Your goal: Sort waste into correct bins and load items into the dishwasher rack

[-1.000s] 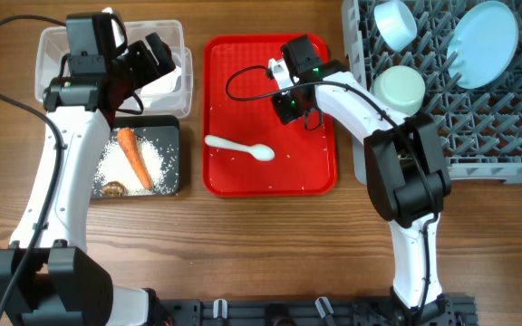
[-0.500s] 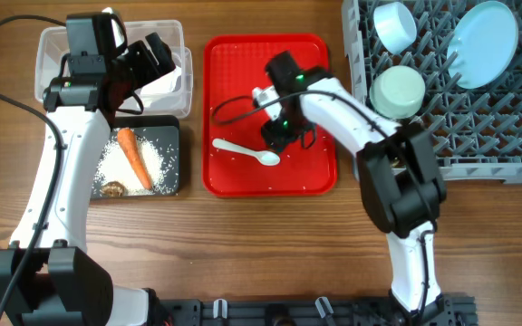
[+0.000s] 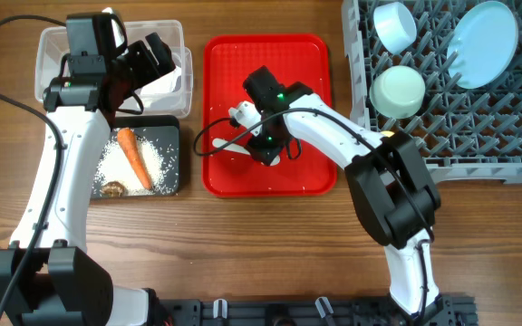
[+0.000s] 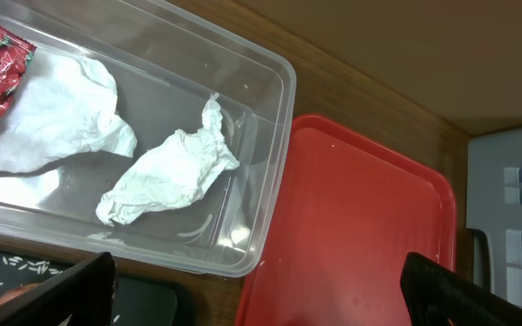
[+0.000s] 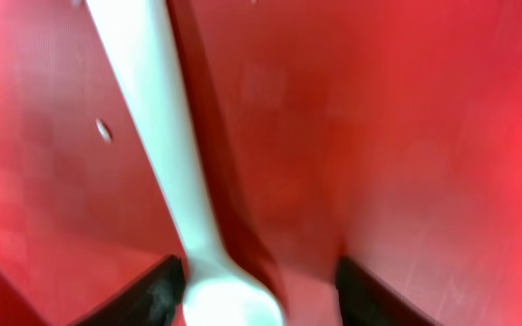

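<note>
At the left, the carrot [image 3: 135, 157] lies in the black tray [image 3: 172, 127] as before. The left gripper [image 3: 157, 54] hangs unmoved over the clear tub [image 4: 270, 136] of napkins [image 4: 170, 172], its fingers spread wide and empty. On the red tray [image 3: 243, 63], the right gripper [image 5: 261, 290] has travelled left from the tray's upper middle and now straddles the bowl end of the white spoon [image 5: 166, 136], fingers apart, not clamped. The rack [image 3: 478, 136] at right is unchanged.

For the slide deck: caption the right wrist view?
Open right gripper straddles white plastic spoon on flat red tray.
</note>
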`<action>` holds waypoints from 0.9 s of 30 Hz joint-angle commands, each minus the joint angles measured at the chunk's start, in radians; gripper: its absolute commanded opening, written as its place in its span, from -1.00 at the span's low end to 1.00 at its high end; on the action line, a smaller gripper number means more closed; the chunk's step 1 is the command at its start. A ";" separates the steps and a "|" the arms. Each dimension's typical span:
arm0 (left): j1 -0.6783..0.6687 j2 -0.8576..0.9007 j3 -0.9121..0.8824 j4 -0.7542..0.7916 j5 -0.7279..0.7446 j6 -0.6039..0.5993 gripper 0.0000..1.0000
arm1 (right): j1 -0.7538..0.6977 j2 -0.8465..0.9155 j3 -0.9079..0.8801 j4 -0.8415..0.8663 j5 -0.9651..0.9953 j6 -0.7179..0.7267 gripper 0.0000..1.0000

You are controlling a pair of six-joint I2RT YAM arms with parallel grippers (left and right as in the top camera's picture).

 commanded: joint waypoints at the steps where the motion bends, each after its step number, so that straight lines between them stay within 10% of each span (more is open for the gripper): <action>1: -0.003 0.003 0.008 0.003 -0.009 0.016 1.00 | 0.002 -0.009 -0.042 0.031 -0.039 -0.017 -0.21; 11: -0.003 0.003 0.008 0.003 -0.009 0.016 1.00 | -0.081 -0.008 -0.047 0.055 -0.121 0.005 -0.89; 27: -0.003 0.003 0.008 0.003 -0.009 0.016 1.00 | -0.407 -0.472 0.034 -0.060 -0.134 0.233 -0.91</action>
